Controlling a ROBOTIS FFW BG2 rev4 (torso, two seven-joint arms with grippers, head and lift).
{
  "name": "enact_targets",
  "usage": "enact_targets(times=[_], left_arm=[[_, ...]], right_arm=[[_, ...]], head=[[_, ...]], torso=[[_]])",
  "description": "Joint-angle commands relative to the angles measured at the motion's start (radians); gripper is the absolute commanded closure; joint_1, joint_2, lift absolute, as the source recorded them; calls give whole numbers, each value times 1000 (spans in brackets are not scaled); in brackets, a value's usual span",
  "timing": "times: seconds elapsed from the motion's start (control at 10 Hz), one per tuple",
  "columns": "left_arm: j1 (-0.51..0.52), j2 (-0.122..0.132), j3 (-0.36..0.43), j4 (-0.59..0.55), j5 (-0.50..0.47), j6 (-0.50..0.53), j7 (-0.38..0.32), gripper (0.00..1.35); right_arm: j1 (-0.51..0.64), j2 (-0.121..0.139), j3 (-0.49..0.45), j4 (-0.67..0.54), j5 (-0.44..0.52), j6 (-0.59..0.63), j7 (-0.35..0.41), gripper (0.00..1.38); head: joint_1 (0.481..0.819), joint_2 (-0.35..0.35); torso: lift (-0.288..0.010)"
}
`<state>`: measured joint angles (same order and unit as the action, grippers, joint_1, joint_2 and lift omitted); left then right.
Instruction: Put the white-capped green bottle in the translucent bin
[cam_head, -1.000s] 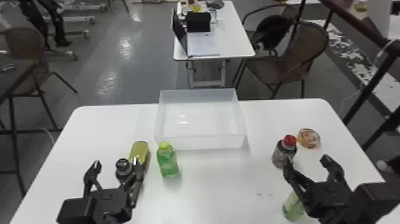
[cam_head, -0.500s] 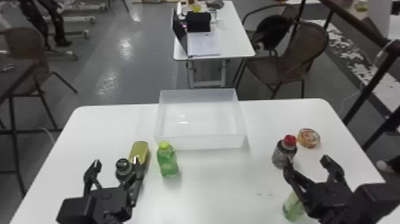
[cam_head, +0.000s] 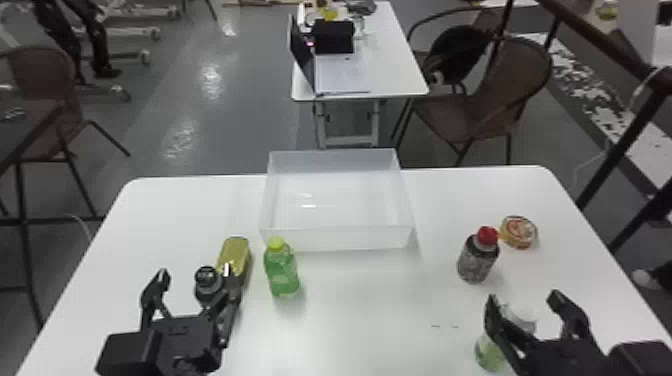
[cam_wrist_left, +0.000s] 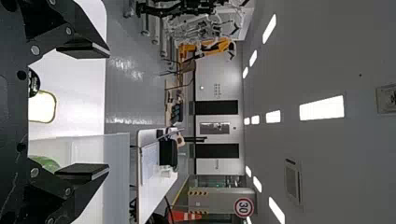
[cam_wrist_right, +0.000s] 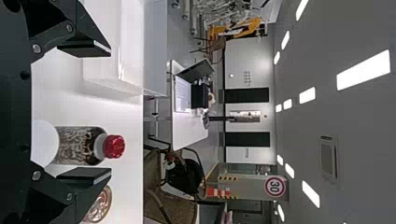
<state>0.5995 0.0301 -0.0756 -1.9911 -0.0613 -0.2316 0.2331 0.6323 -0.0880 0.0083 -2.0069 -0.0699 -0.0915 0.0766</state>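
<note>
Hanging over the near left of the white table (cam_head: 360, 310), the left gripper (cam_head: 195, 274) has its fingers spread apart, and a small black-capped bottle (cam_head: 206, 284) shows between them. Just past its right finger lies a yellow-green rounded tin (cam_head: 235, 254), and right of that stands a clear green bottle with a yellow-green cap (cam_head: 282, 272). Farther forward, between the two grippers, sits the open, translucent rectangular bin (cam_head: 337, 237). Just beyond the right gripper and a little to its left stands a dark patterned bottle with a red cap (cam_head: 476, 261). The right gripper (cam_head: 523, 297) also has its fingers wide apart, with the white cap of the white-capped green bottle (cam_head: 489, 352) between them in the head view. Well beyond this gripper lies a round orange-and-gold tin (cam_head: 519, 231)
</note>
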Motion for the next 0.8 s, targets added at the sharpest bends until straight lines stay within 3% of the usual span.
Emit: enact_targets(times=[0.0,0.3,0.6,0.7], left_arm=[[2,1,2,0,0,2,0,403],[5,2,3,0,5,3,0,403],[6,1,5,0,6,0,0,404],[5,1,7,2,6,-3,0,404]], right_arm=[[29,-1,-16,23,-7,1,0,364],[60,1,-39,48,10,1,0,364],[27,-6,-42,137,-7,1,5,361],[-3,-13,-47,178,-8,2,37,361]], head=[[695,30],[695,10],[695,-6],[695,-8]], torso=[[-20],[-20],[-20],[-20]])
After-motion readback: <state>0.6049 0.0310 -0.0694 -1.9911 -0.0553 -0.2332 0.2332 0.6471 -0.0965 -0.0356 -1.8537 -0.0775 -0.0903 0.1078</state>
